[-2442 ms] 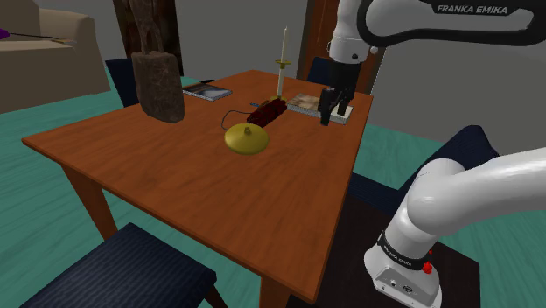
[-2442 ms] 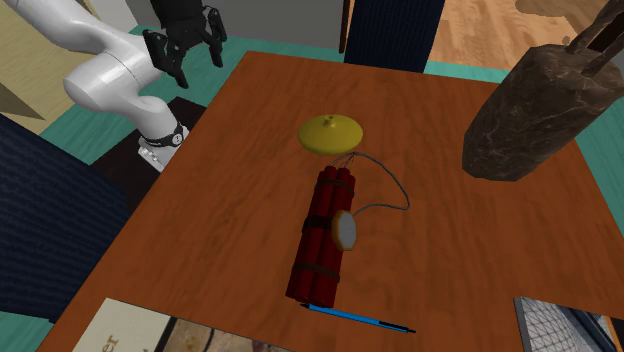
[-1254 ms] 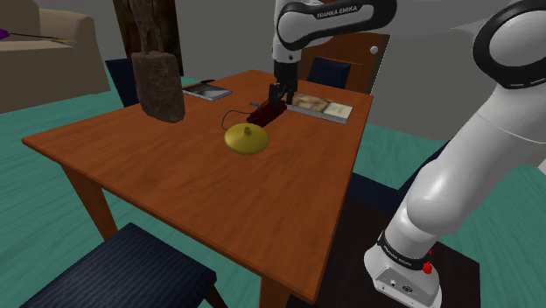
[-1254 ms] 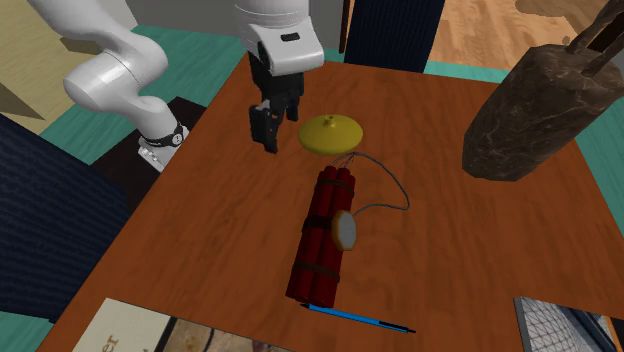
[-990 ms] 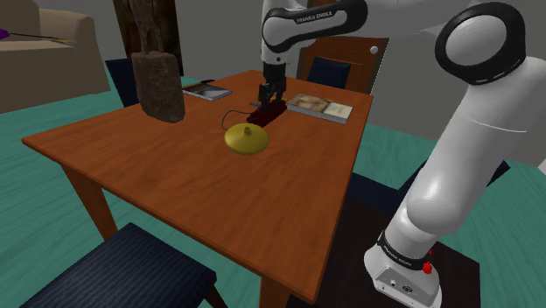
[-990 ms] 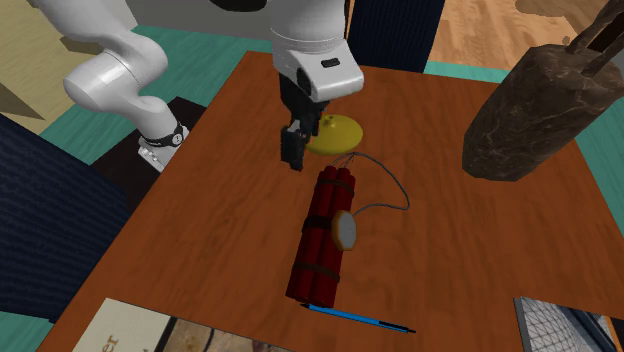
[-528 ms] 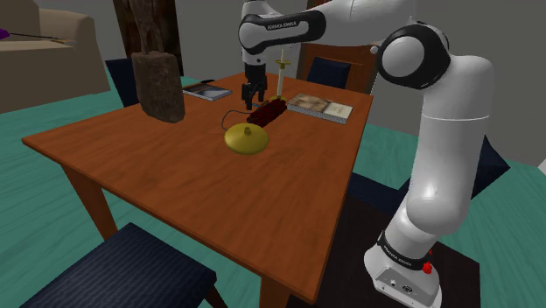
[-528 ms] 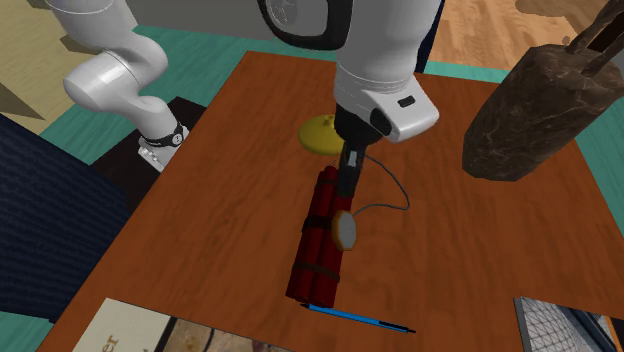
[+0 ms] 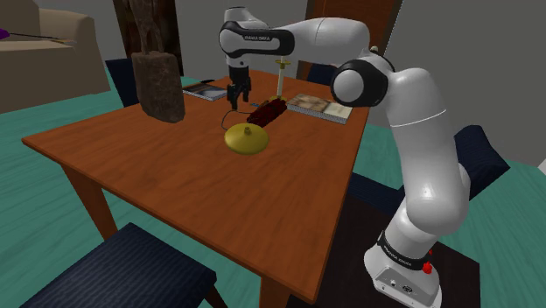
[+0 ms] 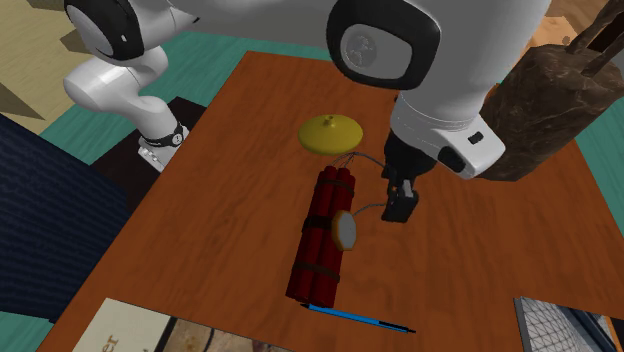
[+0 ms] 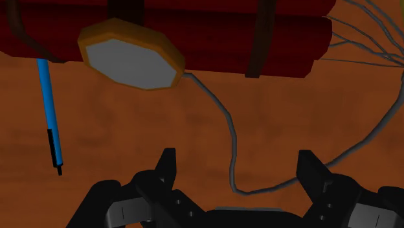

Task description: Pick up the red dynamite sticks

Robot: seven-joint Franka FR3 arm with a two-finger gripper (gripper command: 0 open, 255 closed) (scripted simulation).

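Red dynamite bundle lay flat on the table, unmoved, between the yellow dome mid-table and the blue pen near the table's edge. Within the last half second the gripper had crossed from above the bundle to its side away from the stand. It now hung low over the grey wire. Fingers stood wide apart, clasping nothing. Judgement: no grasp yet; the pincer probably needs re-centring over the bundle.
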